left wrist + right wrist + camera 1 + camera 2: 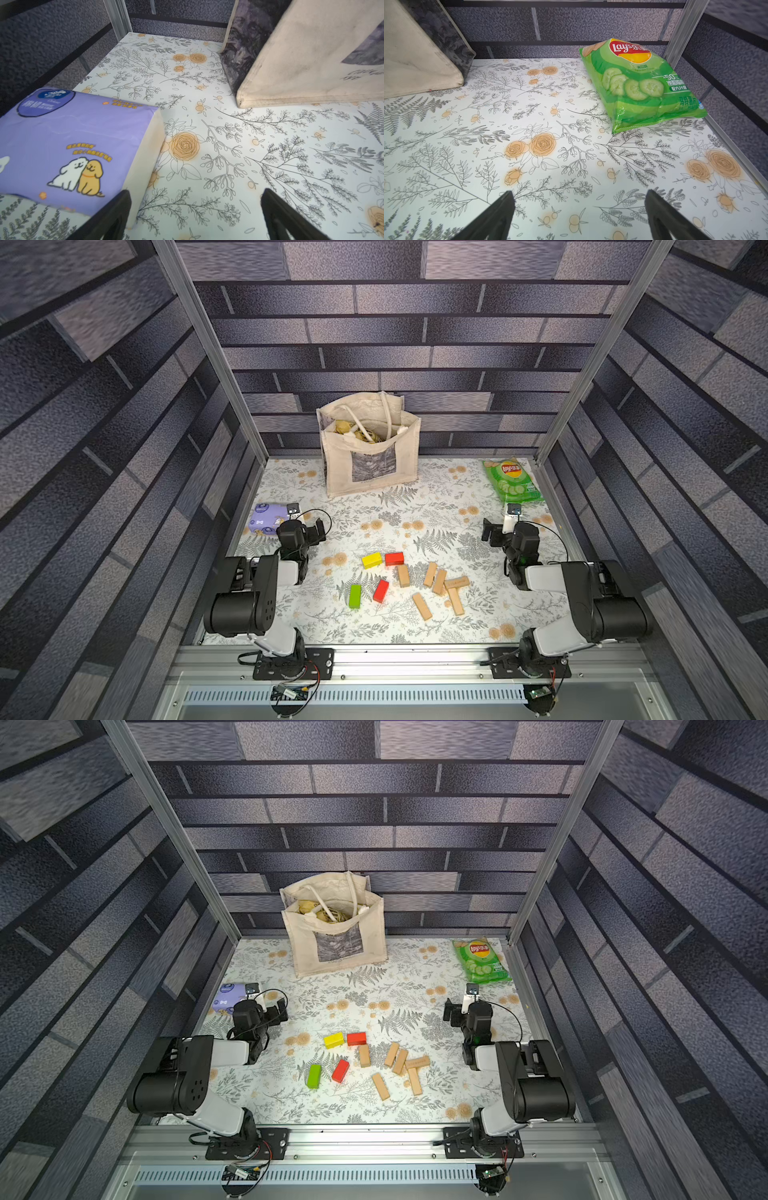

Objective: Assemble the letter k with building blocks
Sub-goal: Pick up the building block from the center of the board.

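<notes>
While left tool (195,192) and right tool (579,192) gape empty, blocks (403,576) lie scattered: six tan, two red, one yellow, one green.

Floral tabletop (374,522), scattered building blocks (403,576), tote bag (370,464), chip bag (513,481), tissue pack (268,517)

Building blocks (403,576) scattered at centre; tote bag (370,464) behind; chip bag (513,481) back right; tissue pack (268,517) left.
</notes>
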